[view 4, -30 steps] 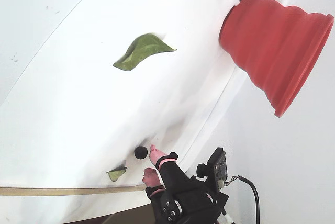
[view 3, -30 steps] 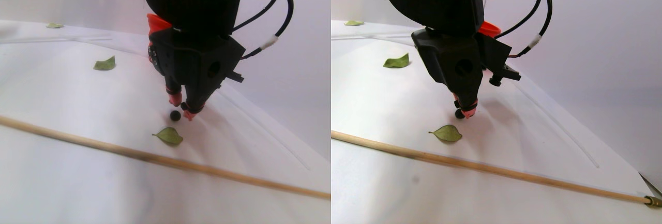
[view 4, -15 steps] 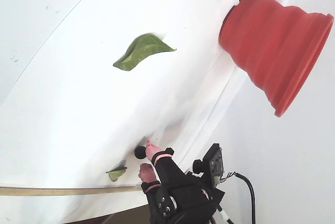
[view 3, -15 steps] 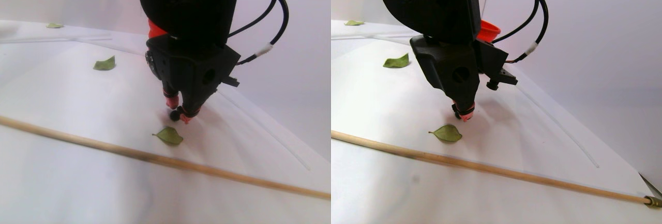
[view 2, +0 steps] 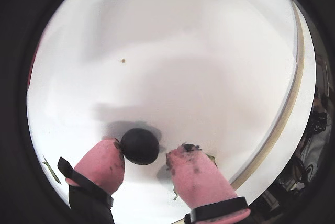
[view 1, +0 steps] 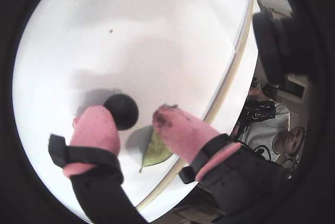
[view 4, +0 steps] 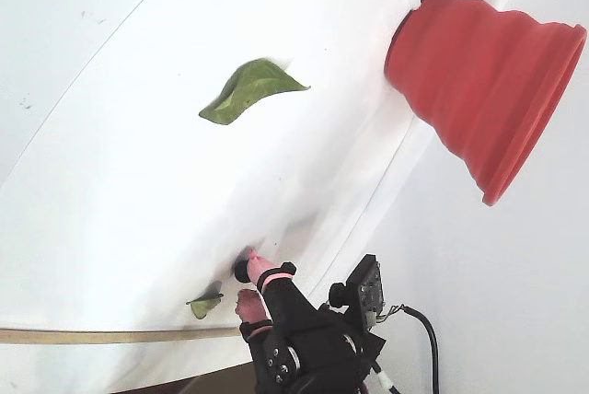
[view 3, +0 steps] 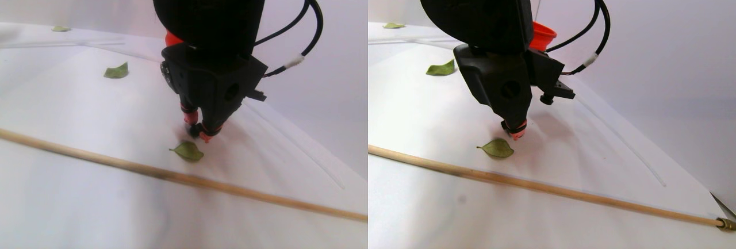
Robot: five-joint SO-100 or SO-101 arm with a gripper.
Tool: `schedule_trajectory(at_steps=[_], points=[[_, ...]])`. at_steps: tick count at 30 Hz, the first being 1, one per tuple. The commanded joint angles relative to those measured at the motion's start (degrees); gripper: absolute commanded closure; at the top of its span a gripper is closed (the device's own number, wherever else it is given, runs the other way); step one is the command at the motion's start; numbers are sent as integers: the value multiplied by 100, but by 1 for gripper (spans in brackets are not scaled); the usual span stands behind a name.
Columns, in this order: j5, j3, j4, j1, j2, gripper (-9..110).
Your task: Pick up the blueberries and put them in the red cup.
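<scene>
White table: red cup upright, rim up.

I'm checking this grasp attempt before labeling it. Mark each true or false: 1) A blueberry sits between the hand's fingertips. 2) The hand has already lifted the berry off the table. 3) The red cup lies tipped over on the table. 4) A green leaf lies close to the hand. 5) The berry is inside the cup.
1) True: the blueberry sits between the fingertips of the hand, touching one; the jaws are not closed.
2) False: it rests on the table.
3) False: the red cup stands upright.
4) True: a green leaf lies nearby.
5) False: it is by the hand.
</scene>
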Motion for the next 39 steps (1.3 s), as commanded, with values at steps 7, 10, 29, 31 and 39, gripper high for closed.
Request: schedule_trajectory(at_steps=[7, 10, 29, 31, 39], points=[[-79, -44, -132, -9, -88, 86], [-79, -79, -114, -18, -123, 87], [-97, -281, -26, 53, -193, 88], [-88, -299, -26, 70, -193, 88], [-132, -334, 26, 123, -176, 89]])
